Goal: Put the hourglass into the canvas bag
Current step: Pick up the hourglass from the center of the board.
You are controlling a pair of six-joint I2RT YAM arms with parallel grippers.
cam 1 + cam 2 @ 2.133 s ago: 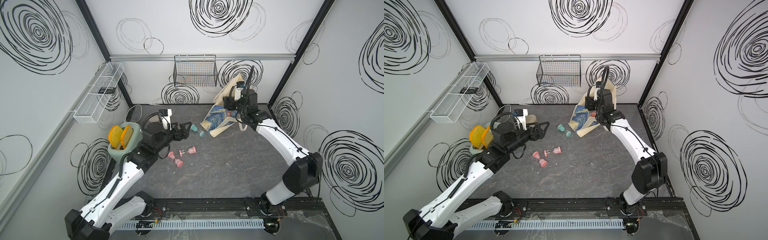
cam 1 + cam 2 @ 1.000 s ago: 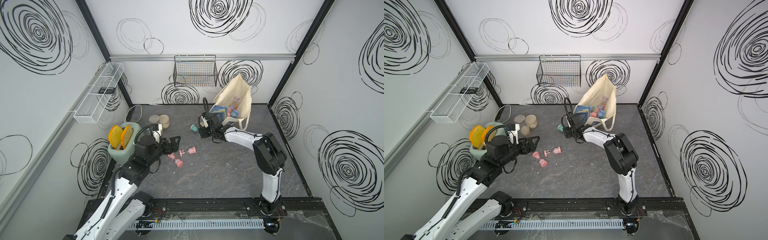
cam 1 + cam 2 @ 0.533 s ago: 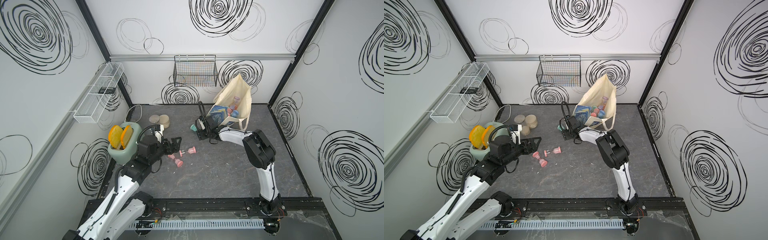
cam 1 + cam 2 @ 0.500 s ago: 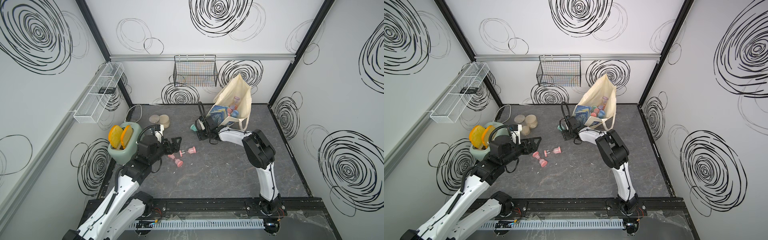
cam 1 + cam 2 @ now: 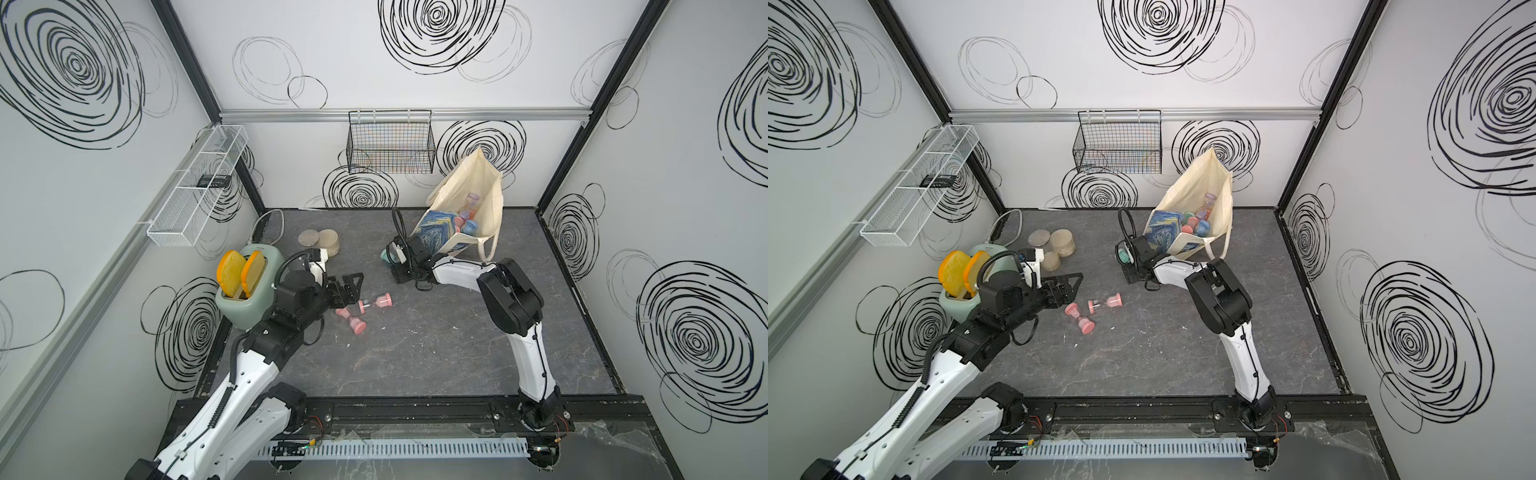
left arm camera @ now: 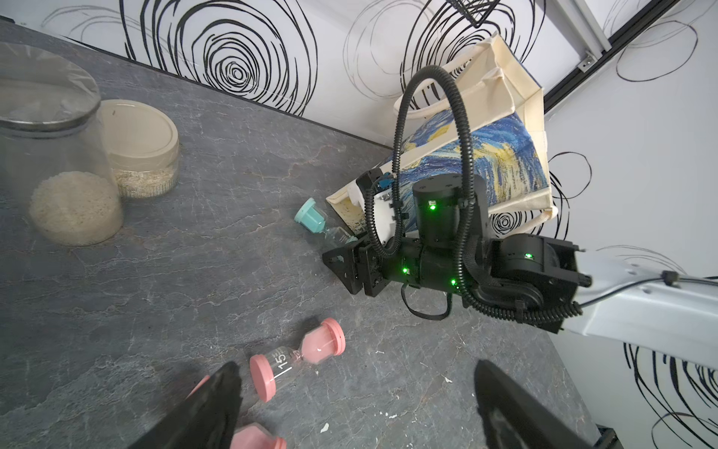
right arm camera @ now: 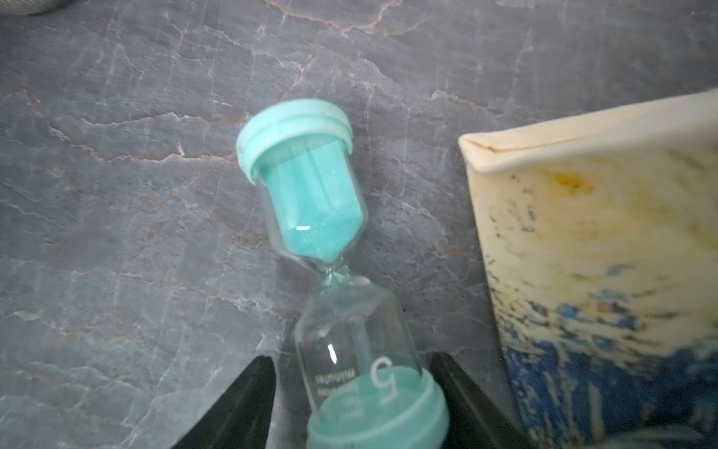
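A teal hourglass [image 7: 311,202] lies on the dark table just left of the canvas bag [image 5: 486,199], seen in both top views [image 5: 1122,252]. My right gripper [image 7: 349,361] is low on the table with its fingers either side of the hourglass's near cap. One finger is at the cap and a gap shows at the other. The cream bag with its blue-and-yellow print [image 6: 505,155] stands open against the back wall, with several hourglasses [image 5: 467,216] inside. My left gripper [image 6: 355,369] hangs open above two pink hourglasses [image 5: 376,302] [image 5: 353,322].
A green toaster [image 5: 245,299] with orange slices stands at the left. Jars [image 5: 318,241] sit behind my left arm. A black wire basket [image 5: 390,141] hangs on the back wall and a white wire shelf [image 5: 199,187] on the left wall.
My right arm came away from the bag and down to the teal hourglass, and its fingers have narrowed round it. The bag now stands upright. My left arm has drawn back a little.
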